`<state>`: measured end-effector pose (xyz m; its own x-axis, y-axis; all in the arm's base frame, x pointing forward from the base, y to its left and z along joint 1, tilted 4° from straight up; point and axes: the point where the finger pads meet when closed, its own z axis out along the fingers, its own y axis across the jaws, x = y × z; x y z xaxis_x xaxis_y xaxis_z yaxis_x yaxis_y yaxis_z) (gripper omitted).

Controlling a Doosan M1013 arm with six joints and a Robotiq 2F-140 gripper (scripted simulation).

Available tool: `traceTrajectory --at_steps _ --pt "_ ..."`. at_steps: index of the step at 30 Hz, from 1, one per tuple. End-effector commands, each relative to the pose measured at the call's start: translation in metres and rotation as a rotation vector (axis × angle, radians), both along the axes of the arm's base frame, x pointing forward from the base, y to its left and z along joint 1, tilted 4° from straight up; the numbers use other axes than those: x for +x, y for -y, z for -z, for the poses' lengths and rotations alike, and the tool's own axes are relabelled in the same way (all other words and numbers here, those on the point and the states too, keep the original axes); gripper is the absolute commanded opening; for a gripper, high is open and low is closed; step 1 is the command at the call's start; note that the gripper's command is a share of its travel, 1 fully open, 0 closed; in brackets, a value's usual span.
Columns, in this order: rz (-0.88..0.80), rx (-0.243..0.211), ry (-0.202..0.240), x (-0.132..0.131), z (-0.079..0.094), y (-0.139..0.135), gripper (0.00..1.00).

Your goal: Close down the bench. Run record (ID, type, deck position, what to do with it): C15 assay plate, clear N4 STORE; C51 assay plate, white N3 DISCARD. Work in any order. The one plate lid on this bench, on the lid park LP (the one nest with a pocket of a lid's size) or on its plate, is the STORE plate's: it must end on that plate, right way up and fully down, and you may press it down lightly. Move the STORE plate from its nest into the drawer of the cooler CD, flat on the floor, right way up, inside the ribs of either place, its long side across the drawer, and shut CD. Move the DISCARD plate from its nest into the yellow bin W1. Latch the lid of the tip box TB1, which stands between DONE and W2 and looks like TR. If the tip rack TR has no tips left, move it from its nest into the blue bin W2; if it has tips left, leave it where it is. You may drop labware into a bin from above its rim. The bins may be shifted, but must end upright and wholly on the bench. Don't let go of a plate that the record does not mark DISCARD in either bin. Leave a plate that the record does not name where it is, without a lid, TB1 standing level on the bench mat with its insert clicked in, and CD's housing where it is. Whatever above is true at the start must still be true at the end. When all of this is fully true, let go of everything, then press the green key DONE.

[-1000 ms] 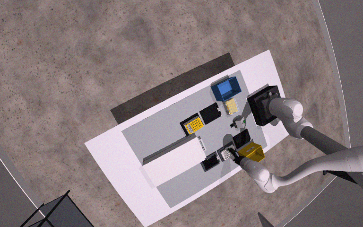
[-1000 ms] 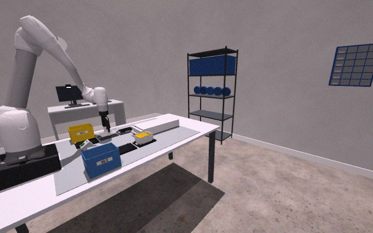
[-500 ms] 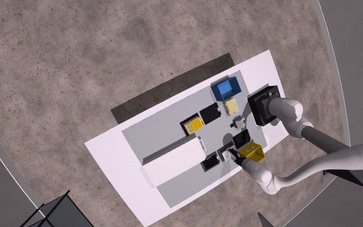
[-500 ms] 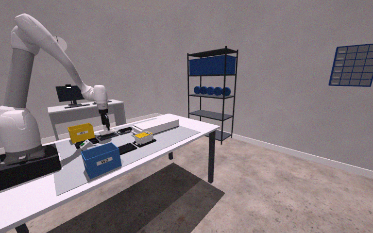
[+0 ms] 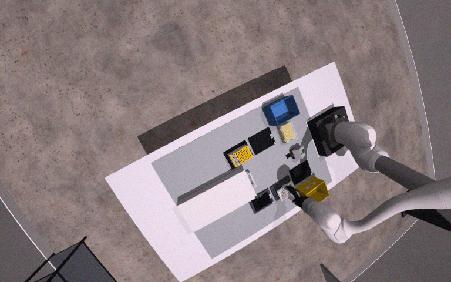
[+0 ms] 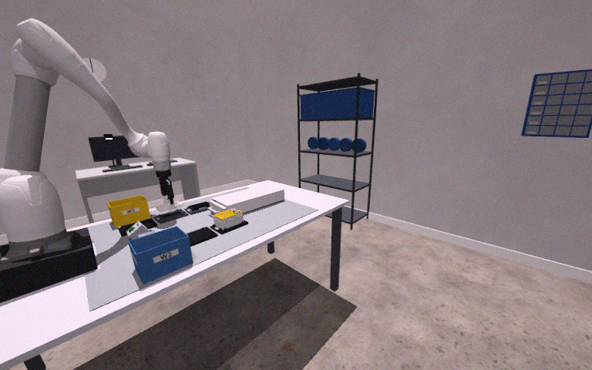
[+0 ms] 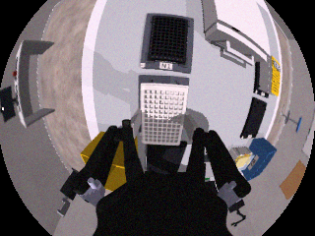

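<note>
Bench stretches out ahead of my claw, with the long white cooler well off beyond it and the yellow bin just beside it, while the blue bin sits far off to the other side. My claw is clenched on the white assay plate, one finger at each long edge near the plate's close end. Just past the plate's far end lies a dark, clear plate in its nest.

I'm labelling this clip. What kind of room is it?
Probably a laboratory bench: a robot arm works over a white table with well plates, a tip rack and bins marked W1 and W2.
</note>
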<state>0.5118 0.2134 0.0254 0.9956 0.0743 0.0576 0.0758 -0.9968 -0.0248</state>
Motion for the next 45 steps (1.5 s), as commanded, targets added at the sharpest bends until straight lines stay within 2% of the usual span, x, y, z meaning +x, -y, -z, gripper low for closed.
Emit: traceTrajectory --at_steps 1,45 --pt "0.000 0.000 0.000 0.000 -0.004 0.000 0.00" --pt "0.000 0.000 0.000 -0.003 -0.056 0.002 0.00"
